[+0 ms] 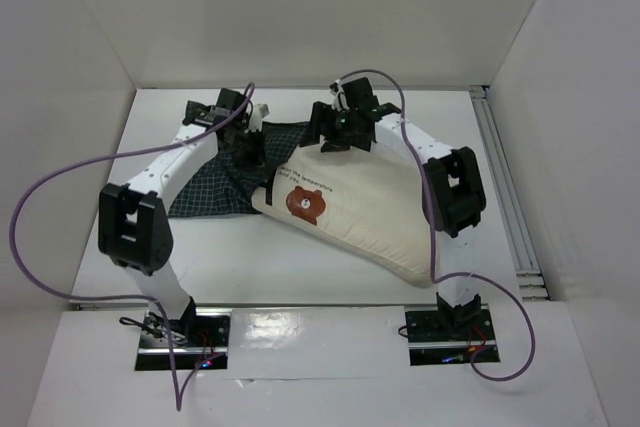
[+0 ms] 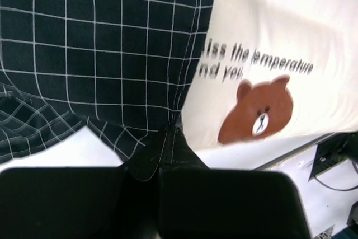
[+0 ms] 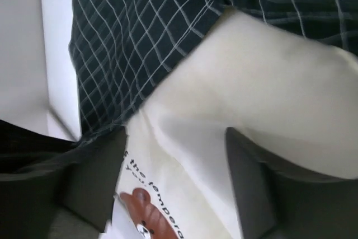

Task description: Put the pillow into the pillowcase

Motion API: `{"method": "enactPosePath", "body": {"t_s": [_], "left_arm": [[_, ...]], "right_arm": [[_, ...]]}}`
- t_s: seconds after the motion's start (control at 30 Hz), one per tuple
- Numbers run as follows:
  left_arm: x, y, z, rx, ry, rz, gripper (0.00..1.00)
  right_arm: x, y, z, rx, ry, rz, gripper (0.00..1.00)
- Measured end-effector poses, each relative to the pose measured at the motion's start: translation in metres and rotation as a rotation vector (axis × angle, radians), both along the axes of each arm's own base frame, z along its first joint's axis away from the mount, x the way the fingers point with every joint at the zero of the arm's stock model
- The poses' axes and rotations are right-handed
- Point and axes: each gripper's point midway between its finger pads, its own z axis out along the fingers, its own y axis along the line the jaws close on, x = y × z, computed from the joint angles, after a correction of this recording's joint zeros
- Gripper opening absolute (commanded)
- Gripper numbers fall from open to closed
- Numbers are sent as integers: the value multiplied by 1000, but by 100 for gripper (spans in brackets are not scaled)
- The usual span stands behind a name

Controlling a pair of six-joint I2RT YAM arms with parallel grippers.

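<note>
The left pincer point(image 2: 168, 138) clamps the pillowcase point(image 1: 215, 192) edge, the right pincer point(image 3: 176, 138) stands spread over the pillow point(image 1: 370, 212), and both block the overhead view of where the fabrics meet.

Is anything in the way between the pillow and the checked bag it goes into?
No, nothing I can see. The pillow meets the pillowcase at one end, with no other thing between them. The left gripper pinches the pillowcase's edge, and the right gripper stands open over the pillow.
</note>
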Motion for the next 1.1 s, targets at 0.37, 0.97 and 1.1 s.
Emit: {"method": "enactPosePath", "body": {"t_s": [0.37, 0.97, 1.1], "left_arm": [[86, -19, -16, -4, 47, 58, 0], [43, 43, 16, -107, 38, 254, 59], [-5, 30, 15, -204, 14, 257, 65]], "right_arm": [[-92, 1, 51, -315, -435, 72, 100], [-101, 8, -34, -589, -523, 196, 0], [-63, -16, -11, -398, -422, 171, 0]]}}
